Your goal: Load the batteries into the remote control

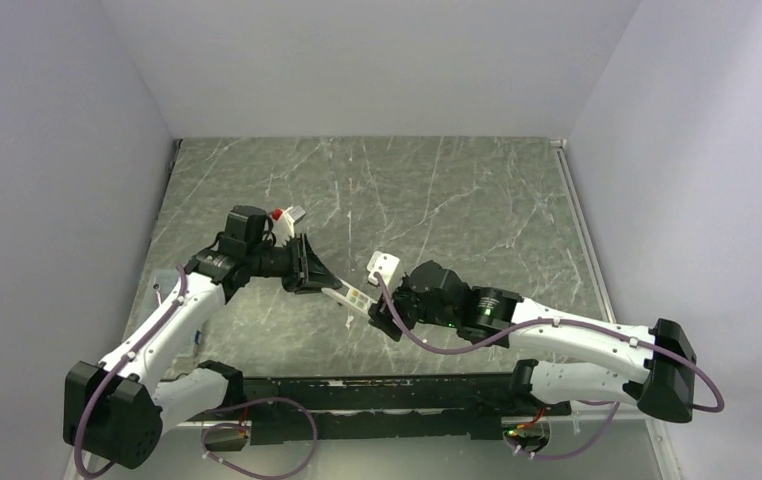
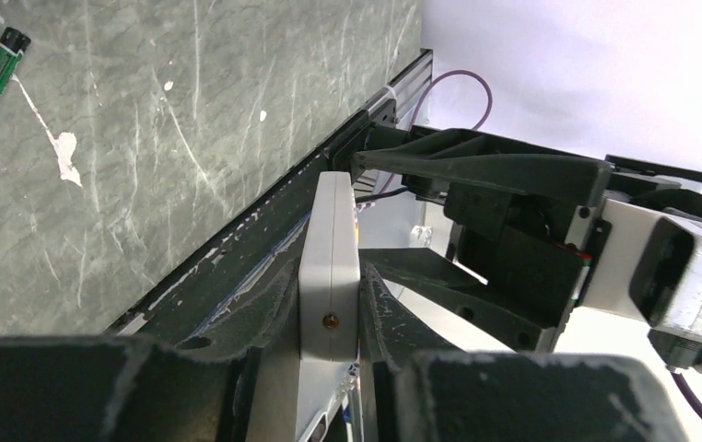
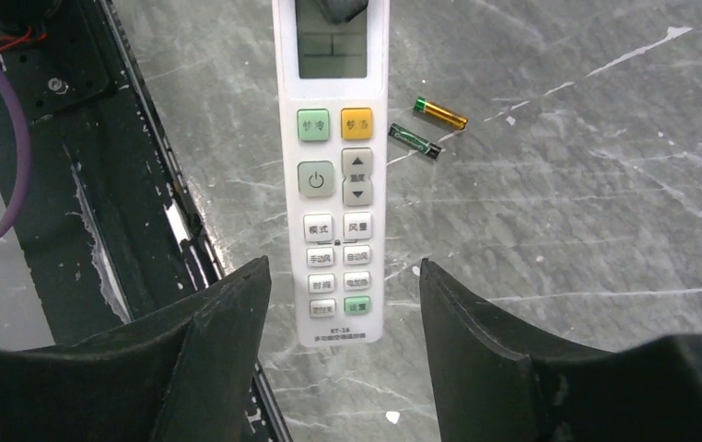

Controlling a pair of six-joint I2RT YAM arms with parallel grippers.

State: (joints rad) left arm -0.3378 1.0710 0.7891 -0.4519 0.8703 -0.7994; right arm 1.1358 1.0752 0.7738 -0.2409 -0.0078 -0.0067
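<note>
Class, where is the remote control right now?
At the centre of the top view, the remote control is clamped in the left claw, clear of the table. Its button end lies between the fingers of the open right claw without touching them.

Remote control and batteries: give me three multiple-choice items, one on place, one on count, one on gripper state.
1. Where do the green battery and the gold battery lie? A on the table; B inside the remote control; C between gripper fingers.
2. How many batteries show in the right wrist view? A one; B two; C four.
3. Which gripper clamps the remote control? A left gripper; B right gripper; C neither.
Answers: 1 A, both lie loose on the table; 2 B, one green, one gold; 3 A, it pinches the display end, while the right gripper's jaws stand open, clear of the button end.
</note>
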